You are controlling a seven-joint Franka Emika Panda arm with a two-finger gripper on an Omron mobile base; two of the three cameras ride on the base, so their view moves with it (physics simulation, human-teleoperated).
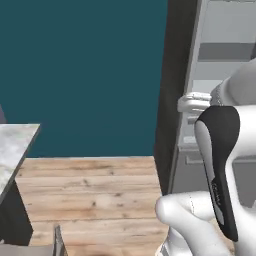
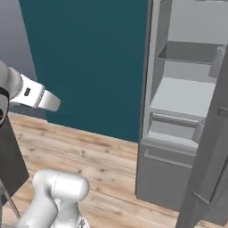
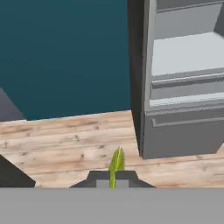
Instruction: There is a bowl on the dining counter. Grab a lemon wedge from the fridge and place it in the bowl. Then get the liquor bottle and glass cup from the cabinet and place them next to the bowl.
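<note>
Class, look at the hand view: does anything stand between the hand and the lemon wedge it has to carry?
Nothing does. The hand is already shut on the lemon wedge, whose yellow-green tip sticks up between the fingertips, with the open fridge beyond.

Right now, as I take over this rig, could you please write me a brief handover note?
Gripper: shut on the lemon wedge, a thin yellow-green sliver between the fingertips in the hand view.
Fridge: door open, shelves bare where visible.
Dining counter: a marble corner at the left of the left base view; the bowl sits somewhere outside these pictures.
Done: wedge picked up.
Left: carry the wedge to the bowl, then fetch the bottle and cup from the cabinet.
</note>
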